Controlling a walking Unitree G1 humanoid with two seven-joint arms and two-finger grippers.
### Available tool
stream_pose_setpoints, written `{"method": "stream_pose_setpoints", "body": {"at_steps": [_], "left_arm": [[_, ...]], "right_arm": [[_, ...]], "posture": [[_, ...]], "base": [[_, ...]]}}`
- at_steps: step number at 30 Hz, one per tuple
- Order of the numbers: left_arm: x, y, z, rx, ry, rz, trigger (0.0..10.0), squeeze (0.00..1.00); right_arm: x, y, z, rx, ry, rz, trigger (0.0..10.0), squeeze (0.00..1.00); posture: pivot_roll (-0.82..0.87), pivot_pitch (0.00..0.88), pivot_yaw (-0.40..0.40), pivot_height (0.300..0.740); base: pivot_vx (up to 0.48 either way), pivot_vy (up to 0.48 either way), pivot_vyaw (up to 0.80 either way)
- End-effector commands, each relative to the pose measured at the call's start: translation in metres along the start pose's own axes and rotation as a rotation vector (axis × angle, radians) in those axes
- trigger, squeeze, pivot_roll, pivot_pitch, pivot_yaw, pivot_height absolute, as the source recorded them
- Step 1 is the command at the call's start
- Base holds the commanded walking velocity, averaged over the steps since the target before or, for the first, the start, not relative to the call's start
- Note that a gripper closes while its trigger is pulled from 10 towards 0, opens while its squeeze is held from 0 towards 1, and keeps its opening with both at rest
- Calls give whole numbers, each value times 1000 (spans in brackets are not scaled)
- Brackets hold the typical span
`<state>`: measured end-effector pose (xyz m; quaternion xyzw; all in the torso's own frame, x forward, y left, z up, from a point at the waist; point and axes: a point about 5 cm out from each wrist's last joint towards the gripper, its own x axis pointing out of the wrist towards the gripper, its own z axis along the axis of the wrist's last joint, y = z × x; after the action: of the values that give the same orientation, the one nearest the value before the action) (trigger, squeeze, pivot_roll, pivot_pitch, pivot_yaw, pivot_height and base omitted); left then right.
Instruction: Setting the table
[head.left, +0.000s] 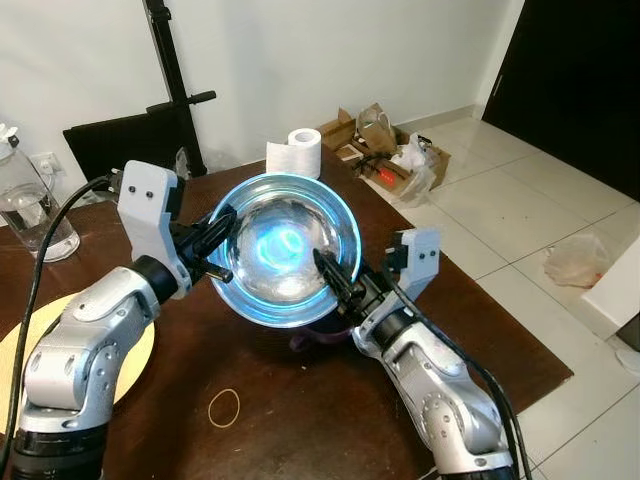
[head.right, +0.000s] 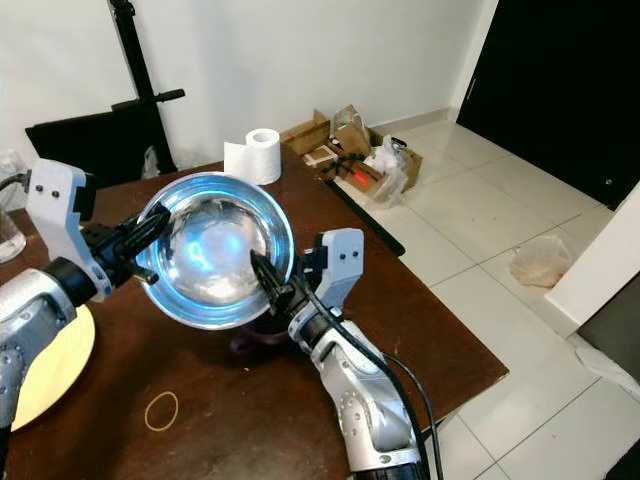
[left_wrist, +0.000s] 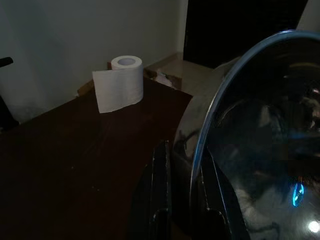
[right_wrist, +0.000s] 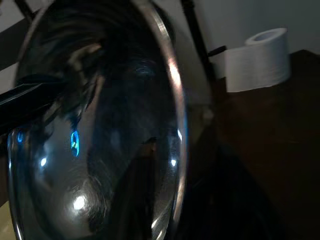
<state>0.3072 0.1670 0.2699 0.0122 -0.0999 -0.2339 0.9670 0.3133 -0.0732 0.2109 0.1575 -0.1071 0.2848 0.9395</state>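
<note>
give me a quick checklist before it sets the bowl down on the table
1. Left gripper on the bowl: ok, its fingers clamp the rim, one inside and one outside, as the left wrist view shows.
2. Right gripper on the opposite rim: ok, one finger lies inside the bowl.
3. Bowl level: not ok, it tilts with its opening toward the camera.
4. Landing spot: cannot tell, a dark purple thing sits under the bowl, mostly hidden.
5. Nearby things: ok, the paper roll, rubber band and yellow mat lie apart from the bowl.
6. Bowl empty: ok, only reflections inside.
</note>
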Motion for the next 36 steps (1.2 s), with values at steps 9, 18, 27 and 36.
{"method": "stream_pose_setpoints", "body": {"at_steps": [9, 18, 27, 36], "left_arm": [[2, -20, 10, 1, -79, -115, 10000, 0], [6, -31, 3, 13, -93, -91, 10000, 0], [13, -45, -10, -21, -69, -90, 10000, 1000], [-2, -27, 4, -28, -66, -132, 10000, 0]], "right_arm": [[0, 3, -9, 10, 37, 24, 0, 0], [-2, 3, -11, 8, 32, 27, 0, 0], [-3, 3, -12, 11, 29, 18, 0, 0], [-9, -6, -12, -5, 25, -35, 0, 0]], "posture": [[35, 112, 89, 740], [35, 104, 87, 740], [30, 103, 83, 740], [34, 115, 90, 740]], "base": [[0, 0, 0], [0, 0, 0], [0, 0, 0], [0, 0, 0]]}}
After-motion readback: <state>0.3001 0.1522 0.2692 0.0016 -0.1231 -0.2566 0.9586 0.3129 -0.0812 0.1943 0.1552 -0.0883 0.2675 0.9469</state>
